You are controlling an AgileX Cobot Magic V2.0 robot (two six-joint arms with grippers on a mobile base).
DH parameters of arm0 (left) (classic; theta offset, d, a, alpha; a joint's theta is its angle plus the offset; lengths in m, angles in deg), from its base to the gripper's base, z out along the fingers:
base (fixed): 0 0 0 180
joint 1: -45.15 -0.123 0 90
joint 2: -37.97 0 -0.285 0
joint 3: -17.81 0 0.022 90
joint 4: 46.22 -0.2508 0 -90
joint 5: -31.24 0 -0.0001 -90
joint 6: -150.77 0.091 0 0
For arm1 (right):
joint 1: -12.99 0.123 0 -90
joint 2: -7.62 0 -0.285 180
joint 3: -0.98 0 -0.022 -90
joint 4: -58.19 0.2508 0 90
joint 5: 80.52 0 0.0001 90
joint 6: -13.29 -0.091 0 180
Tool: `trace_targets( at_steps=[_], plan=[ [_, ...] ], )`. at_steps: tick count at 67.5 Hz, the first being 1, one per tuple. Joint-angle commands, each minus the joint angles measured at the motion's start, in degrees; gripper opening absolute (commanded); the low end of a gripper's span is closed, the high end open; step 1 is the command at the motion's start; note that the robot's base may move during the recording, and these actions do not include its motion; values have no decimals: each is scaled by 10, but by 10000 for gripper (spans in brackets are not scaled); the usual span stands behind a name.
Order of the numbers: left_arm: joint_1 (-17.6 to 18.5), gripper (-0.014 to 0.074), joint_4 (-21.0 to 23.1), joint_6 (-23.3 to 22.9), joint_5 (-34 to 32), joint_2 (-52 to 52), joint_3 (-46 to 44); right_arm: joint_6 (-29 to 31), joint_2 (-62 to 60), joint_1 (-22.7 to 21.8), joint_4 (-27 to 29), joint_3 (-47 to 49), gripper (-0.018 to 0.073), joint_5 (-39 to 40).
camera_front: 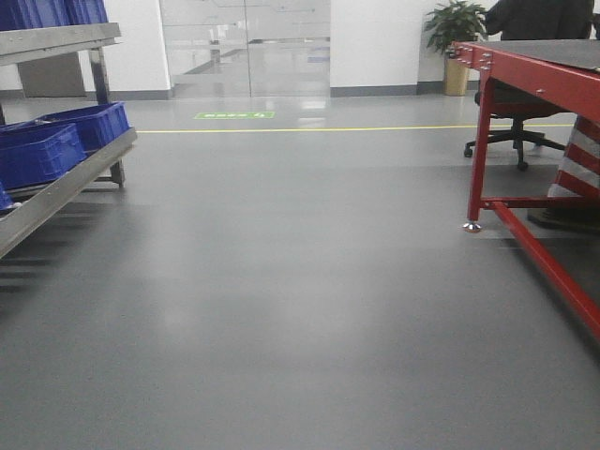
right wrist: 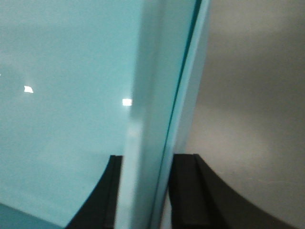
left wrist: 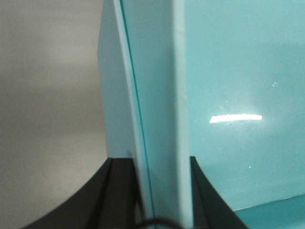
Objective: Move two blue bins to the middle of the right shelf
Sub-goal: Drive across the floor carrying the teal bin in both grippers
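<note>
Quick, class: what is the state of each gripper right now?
Left gripper: closed on the wall of a pale sky-blue plastic bin.
Right gripper: closed on the pale sky-blue plastic bin wall too.

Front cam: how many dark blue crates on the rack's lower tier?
2. One crate at the frame's left edge, another just behind it, nearer the far upright. A blue sliver at lower left may be a third. More sit cropped on the tier above.

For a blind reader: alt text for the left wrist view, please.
The left gripper is closed on the wall of a pale sky-blue bin, one black finger on each side. The bin's glossy inside fills the right with a light reflection; blurred grey floor lies left.
</note>
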Motion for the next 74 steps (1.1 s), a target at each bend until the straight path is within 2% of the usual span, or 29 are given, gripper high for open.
trace_targets(
  at_steps=[1,74],
  plan=[
    [2,-111,39,0,-56,-10,-9,14,-9,2,17,8,-153,33],
    [2,-111,39,0,-56,-10,-9,14,-9,2,17,8,-153,33]
  ],
)
